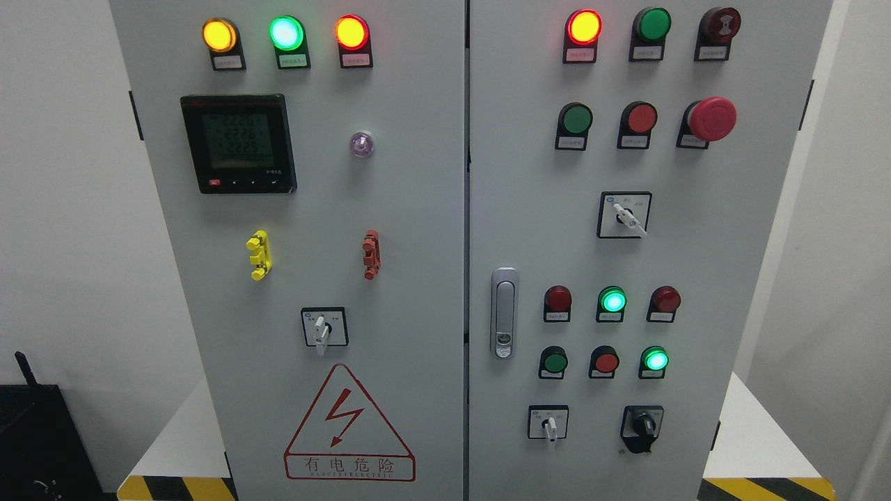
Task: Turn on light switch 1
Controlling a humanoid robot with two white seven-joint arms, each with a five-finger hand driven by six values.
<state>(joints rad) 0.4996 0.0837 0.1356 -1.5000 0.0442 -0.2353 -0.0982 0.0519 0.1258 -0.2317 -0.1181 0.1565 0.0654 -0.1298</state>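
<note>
A grey two-door electrical cabinet [418, 209] fills the head view. On its left door sit lit yellow [219, 35], green [287, 33] and orange-red [351, 32] lamps, a digital meter [239, 143] and a white rotary switch [324, 327]. The right door carries a lit red lamp [583, 26], an unlit green button [577, 119], a red button [638, 117], a red mushroom stop button [711, 118], a rotary switch [624, 215], a lit green lamp [612, 300], a lit green button [655, 359], and two lower selector switches [548, 422] [642, 424]. No switch shows a readable number. Neither hand shows.
A door handle [504, 313] sits at the right door's left edge. A red high-voltage warning triangle [348, 424] marks the left door. The cabinet stands on a white platform [755, 438] with yellow-black edge stripes. A black object [35, 445] stands at the lower left.
</note>
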